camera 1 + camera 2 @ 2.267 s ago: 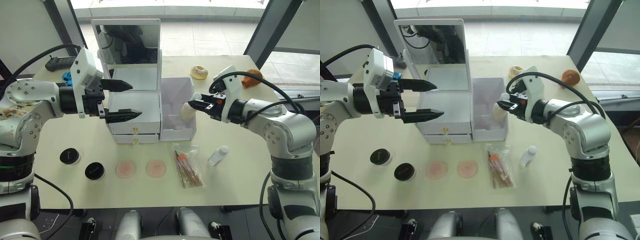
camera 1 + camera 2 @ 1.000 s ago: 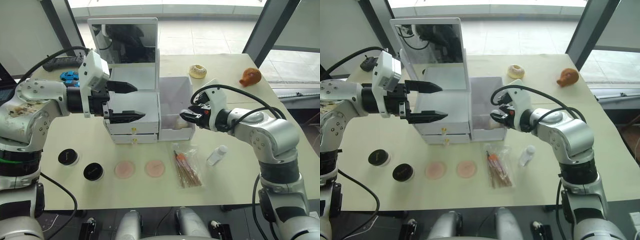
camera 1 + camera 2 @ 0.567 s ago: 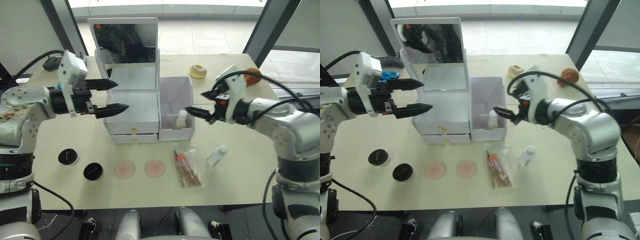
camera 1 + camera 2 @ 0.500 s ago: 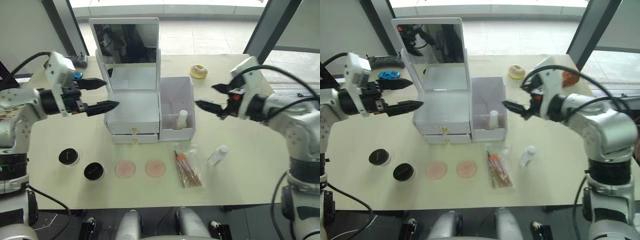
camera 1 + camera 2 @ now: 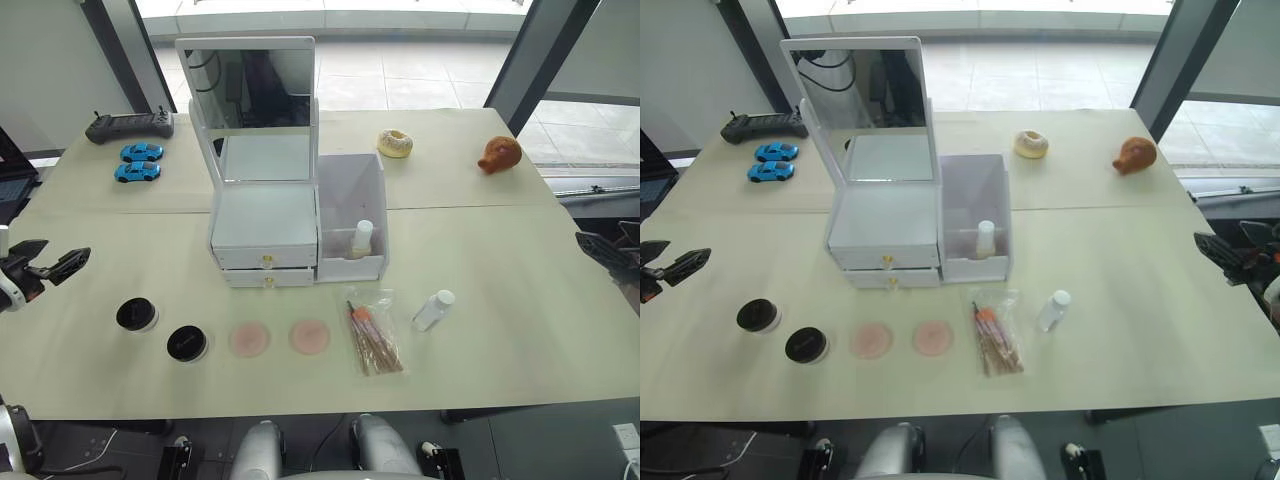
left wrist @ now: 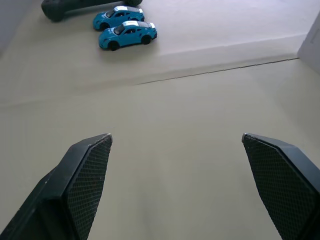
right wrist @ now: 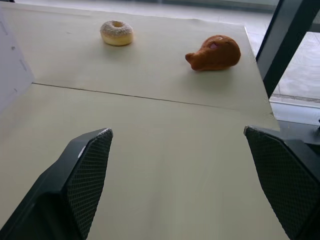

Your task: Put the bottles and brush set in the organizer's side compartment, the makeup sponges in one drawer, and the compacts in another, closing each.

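The white organizer point(image 5: 265, 215) stands mid-table with its mirror upright and both gold-knobbed drawers shut. A peach bottle point(image 5: 362, 240) stands inside the side compartment point(image 5: 352, 190). The white bottle point(image 5: 434, 310) stands on the table to the compartment's right, beside the brush set point(image 5: 374, 332). Two pink makeup sponges point(image 5: 249, 339) point(image 5: 310, 336) and two black compacts point(image 5: 137, 315) point(image 5: 187, 343) lie in front of the organizer. My left gripper point(image 6: 176, 136) is open and empty at the table's far left. My right gripper point(image 7: 178, 130) is open and empty at the far right edge.
Two blue toy cars point(image 5: 138, 161) and a black controller point(image 5: 128, 125) lie at the back left. A donut point(image 5: 396, 143) and a brown toy point(image 5: 500, 154) sit at the back right. The table's right edge point(image 5: 590, 300) is close to my right gripper.
Both arms have drawn back from the organizer to the table's far sides. My right gripper has let go of the peach bottle, which now stands in the side compartment.
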